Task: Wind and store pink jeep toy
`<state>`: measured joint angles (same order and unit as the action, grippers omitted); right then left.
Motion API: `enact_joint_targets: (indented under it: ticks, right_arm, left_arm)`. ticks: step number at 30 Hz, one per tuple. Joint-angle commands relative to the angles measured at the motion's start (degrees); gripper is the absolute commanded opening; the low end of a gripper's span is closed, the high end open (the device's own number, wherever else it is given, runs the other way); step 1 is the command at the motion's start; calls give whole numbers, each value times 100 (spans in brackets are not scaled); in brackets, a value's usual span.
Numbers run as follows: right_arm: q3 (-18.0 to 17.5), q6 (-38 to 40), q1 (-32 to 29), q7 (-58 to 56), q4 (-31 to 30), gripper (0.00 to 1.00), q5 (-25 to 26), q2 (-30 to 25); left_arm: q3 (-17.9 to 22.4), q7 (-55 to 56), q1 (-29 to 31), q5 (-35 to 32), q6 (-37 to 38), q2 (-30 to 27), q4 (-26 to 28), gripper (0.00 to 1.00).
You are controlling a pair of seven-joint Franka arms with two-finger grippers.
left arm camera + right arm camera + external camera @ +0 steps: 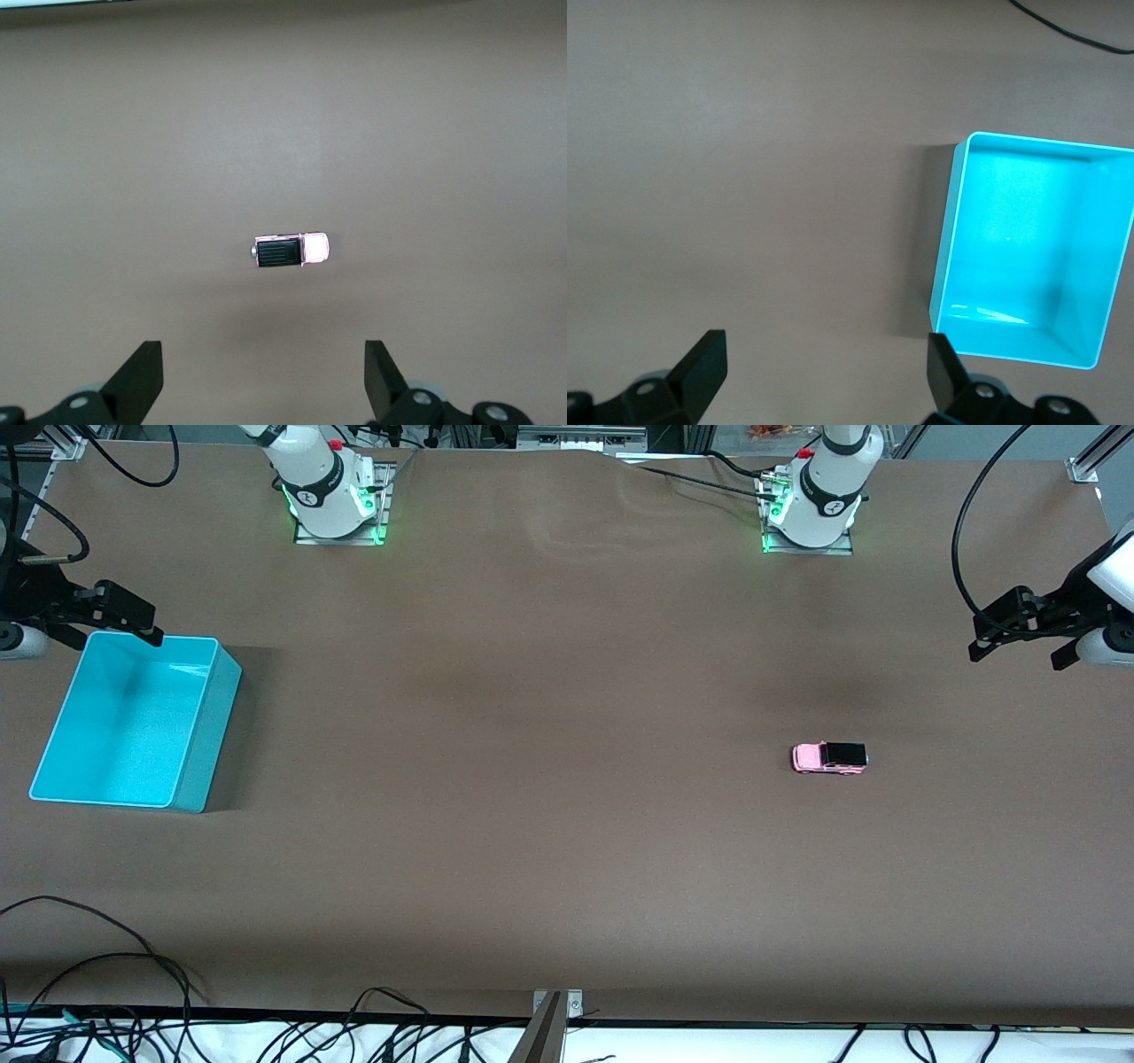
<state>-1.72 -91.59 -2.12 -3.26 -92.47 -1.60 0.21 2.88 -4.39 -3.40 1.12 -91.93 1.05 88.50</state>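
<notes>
1 pink jeep toy [829, 758], 1 turquoise bin [205, 737], 2 open tools: left tool [1019, 636], right tool [124, 615].

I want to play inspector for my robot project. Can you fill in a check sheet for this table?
Surface: brown table cover, slightly wrinkled near the bases.
Job's things: pink jeep toy upright on its wheels, toward the left arm's end; turquoise bin empty, toward the right arm's end.
Clutter: nothing seen.
Grippers: left pincer open, over the table's end; right pincer open, over the bin's rim.
Cables: black cables along the table edge nearest the front camera.
Surroundings: metal frame parts at the corners.
</notes>
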Motion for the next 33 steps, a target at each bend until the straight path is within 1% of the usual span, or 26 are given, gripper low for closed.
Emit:
enact_joint_targets:
  ticks: [1,6,33]
  right_arm:
    - [14,19,-16,-26,89,100,-34,15]
    - [14,10,-25,-52,211,100,-60,76]
    - [5,-17,2,-52,220,100,-77,76]
  left_arm:
    - [2,17,15,134,122,79,-202,100]
    - [11,8,23,134,122,79,-202,100]
    - [11,8,23,134,122,79,-202,100]
